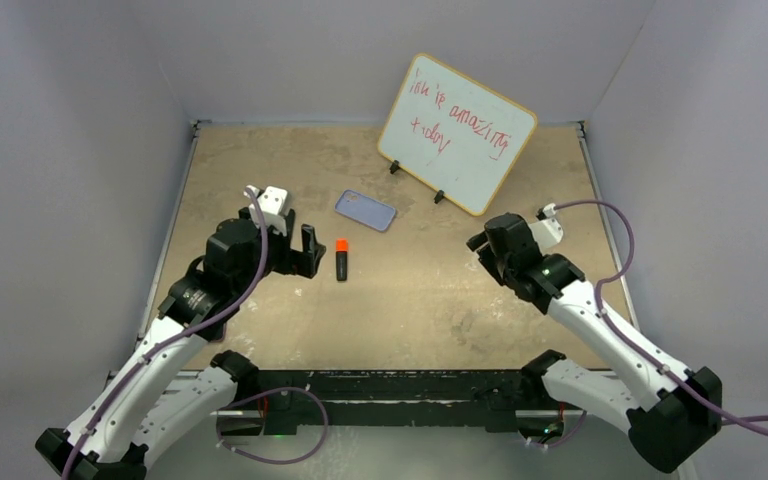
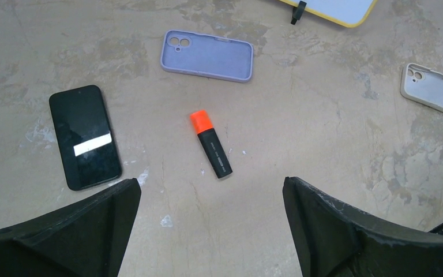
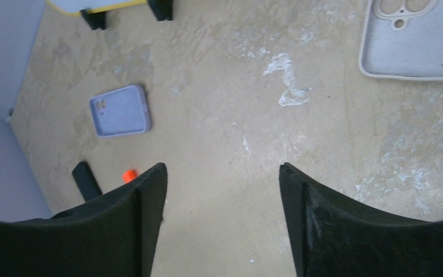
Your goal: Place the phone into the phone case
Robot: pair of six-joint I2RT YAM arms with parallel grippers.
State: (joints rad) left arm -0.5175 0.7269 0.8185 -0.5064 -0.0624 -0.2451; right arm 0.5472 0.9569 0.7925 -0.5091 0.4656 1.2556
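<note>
1. Two grippers hang over the scuffed tan bench (image 1: 410,310), and both hold nothing. The left gripper (image 2: 210,186) has its jaws spread wide. The right gripper (image 3: 222,171) is only partly open, and closing.
2. The flat black phone with a shiny screen (image 2: 85,137) lies face up on the bench, close in front of the left gripper and off to one side. I think the left gripper waits there, open and high, so it can reach for the phone.
3. The top camera does not show the phone. The left arm seems to cover it.
4. The thin pale purple phone case (image 2: 207,55) lies flat farther back, well apart from the phone. It has small round camera holes at one end. Its open inside faces up.
5. A small black marker with an orange cap (image 2: 211,144) lies on the bench near both, touching neither.
6. A second, whitish phone case (image 3: 418,40) lies near the right gripper. A white board with red writing (image 1: 457,134) stands at the back.
7. The phone is a long shape with round corners. Its screen is dark, with one bright stripe of light on it. It looks smooth, so it may slip when grabbed.
</note>
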